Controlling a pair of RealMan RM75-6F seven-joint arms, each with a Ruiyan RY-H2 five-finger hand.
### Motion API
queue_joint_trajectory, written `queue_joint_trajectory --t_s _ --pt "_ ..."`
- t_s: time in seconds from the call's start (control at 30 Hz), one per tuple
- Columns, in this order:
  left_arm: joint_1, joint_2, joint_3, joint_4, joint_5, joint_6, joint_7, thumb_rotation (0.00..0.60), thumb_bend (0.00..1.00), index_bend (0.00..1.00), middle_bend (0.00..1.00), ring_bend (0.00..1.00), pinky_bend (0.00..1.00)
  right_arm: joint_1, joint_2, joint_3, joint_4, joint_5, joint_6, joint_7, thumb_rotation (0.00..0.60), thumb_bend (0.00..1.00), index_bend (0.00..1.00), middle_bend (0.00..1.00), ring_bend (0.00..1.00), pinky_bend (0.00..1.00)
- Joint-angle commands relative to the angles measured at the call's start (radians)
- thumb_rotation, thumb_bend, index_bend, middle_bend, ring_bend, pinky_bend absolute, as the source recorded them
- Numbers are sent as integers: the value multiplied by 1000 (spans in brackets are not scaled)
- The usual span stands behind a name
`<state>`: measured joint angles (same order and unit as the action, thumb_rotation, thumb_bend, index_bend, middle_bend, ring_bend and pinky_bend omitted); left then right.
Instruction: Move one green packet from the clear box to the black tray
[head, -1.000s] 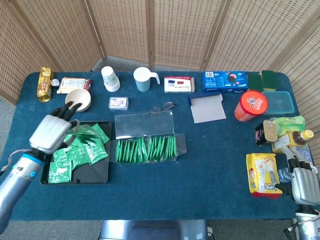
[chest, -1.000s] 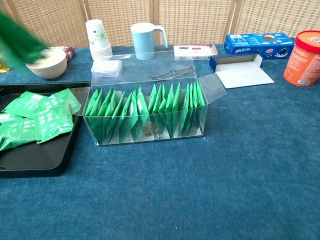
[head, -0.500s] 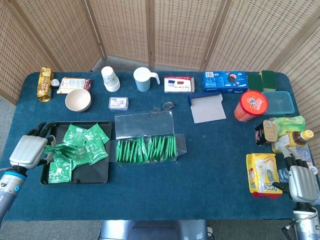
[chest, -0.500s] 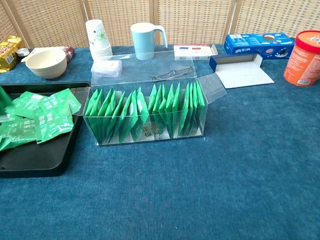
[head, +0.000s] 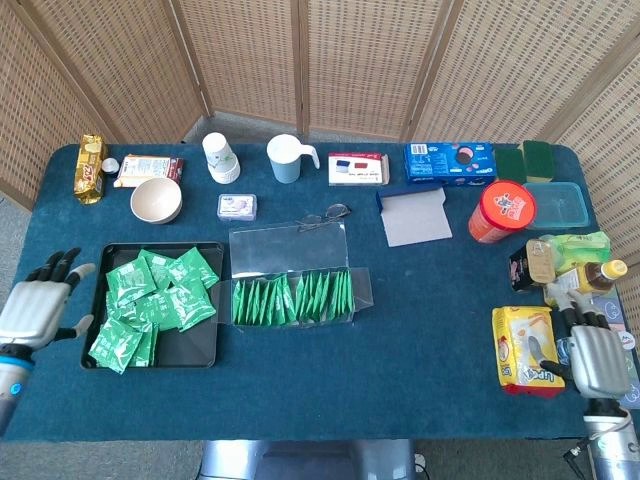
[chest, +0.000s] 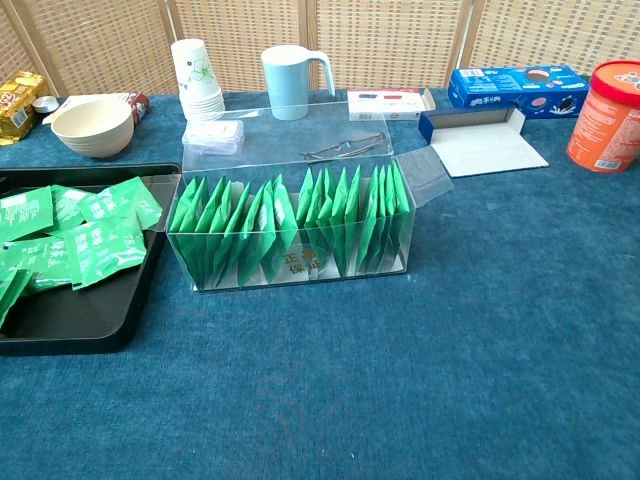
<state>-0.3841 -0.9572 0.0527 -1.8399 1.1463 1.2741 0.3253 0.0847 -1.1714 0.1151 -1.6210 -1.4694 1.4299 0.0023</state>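
Observation:
The clear box (head: 293, 262) (chest: 290, 160) stands mid-table with a row of upright green packets (head: 292, 298) (chest: 290, 235) inside. To its left the black tray (head: 197, 343) (chest: 70, 320) holds several loose green packets (head: 150, 300) (chest: 75, 240). One packet (head: 122, 344) lies at the tray's front left corner. My left hand (head: 38, 312) hovers left of the tray, fingers spread, holding nothing. My right hand (head: 596, 360) hovers at the table's right front edge beside a yellow snack bag (head: 525, 346); its fingers appear empty. The chest view shows neither hand.
Along the back stand a cream bowl (head: 156, 200), paper cups (head: 219, 157), a blue mug (head: 286, 158), glasses (head: 325, 214), a blue cookie box (head: 450, 162) and a red canister (head: 502, 211). Bottles and cans (head: 565, 265) crowd the right edge.
My left hand has let go of a green packet over the tray and drawn back leftward, off the tray. The packet now lies in the tray. The right hand barely moved.

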Motion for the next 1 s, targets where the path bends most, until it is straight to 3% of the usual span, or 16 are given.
queue_joint_trajectory --t_s 0.03,0.5,1.0 --pt "76 -3 21 12 40 77 -52 551 259 166 33 1 188 36 18 0 -36 -17 -38 -45 511 390 91 222 116 196" --pt "300 30 86 -54 250 344 -123 556 259 166 36 3 188 41 12 -8 -103 -18 -8 -143 511 390 93 222 116 196" --pt "307 10 63 -68 286 286 -86 556 259 166 36 3 188 19 17 -34 -98 -40 27 -119 512 390 94 222 115 196"
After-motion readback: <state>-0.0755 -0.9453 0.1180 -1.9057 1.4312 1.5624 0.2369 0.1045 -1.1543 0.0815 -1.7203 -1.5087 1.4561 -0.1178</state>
